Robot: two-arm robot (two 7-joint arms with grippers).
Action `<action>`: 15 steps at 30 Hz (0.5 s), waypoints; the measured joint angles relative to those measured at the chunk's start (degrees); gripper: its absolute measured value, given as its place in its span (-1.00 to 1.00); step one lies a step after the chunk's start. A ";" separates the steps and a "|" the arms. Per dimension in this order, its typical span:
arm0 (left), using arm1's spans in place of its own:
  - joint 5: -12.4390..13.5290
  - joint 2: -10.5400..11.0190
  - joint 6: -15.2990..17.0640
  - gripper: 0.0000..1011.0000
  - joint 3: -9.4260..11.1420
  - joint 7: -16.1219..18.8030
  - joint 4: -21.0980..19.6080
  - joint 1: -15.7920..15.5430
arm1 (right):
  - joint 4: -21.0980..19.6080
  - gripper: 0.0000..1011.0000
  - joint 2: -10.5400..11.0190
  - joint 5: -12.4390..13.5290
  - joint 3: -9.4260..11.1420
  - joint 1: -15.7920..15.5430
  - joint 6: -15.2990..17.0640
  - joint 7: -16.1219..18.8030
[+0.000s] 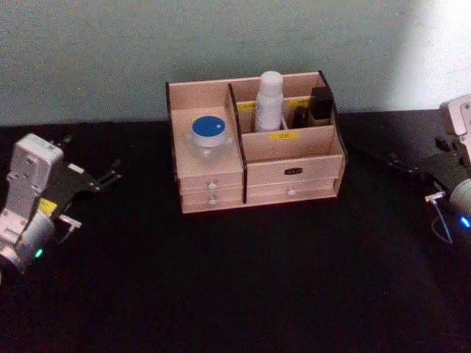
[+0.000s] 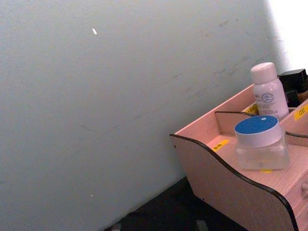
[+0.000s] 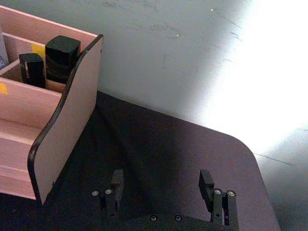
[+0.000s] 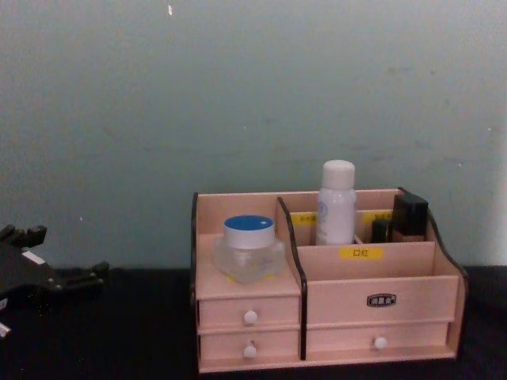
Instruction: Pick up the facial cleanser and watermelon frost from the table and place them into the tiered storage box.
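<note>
The black table (image 1: 243,294) fills the near part of the head view. At about 8 o'clock on it sits the left gripper (image 1: 110,175), black fingers on a white and grey arm. Its fingers are spread apart and hold nothing. In the chest view the left gripper (image 4: 67,279) comes in low at 8 o'clock, well apart from the box.

At about 3 o'clock in the head view is the right gripper (image 1: 412,170), also away from the box. In the right wrist view the right gripper (image 3: 163,190) has its two black fingers (image 3: 115,185) wide apart over the table, with nothing between them.

Farther back, at 12 o'clock, stands the light pink wooden tiered storage box with dark edges, yellow labels and little white drawer knobs (image 1: 294,173). It stands against the pale green wall (image 1: 110,51).

In the box's left part, above two small drawers, sits a clear jar with a round blue lid (image 1: 210,140). Behind the front right part stands a tall white bottle with a white cap (image 1: 269,99), upright. At the far right back corner are two small black things (image 1: 316,107), just beside each other.
</note>
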 joint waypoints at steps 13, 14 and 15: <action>0.00 0.00 0.00 0.98 0.00 0.00 0.00 0.00 | -0.13 0.98 0.19 0.13 -0.03 0.00 0.02 0.07; 0.00 0.00 0.00 0.98 0.00 0.00 0.00 0.00 | -0.13 0.98 0.20 0.14 -0.02 -0.01 0.02 0.07; 0.00 0.00 0.00 0.98 0.00 0.00 0.00 0.00 | -0.14 0.98 0.21 0.16 -0.02 -0.01 0.03 0.08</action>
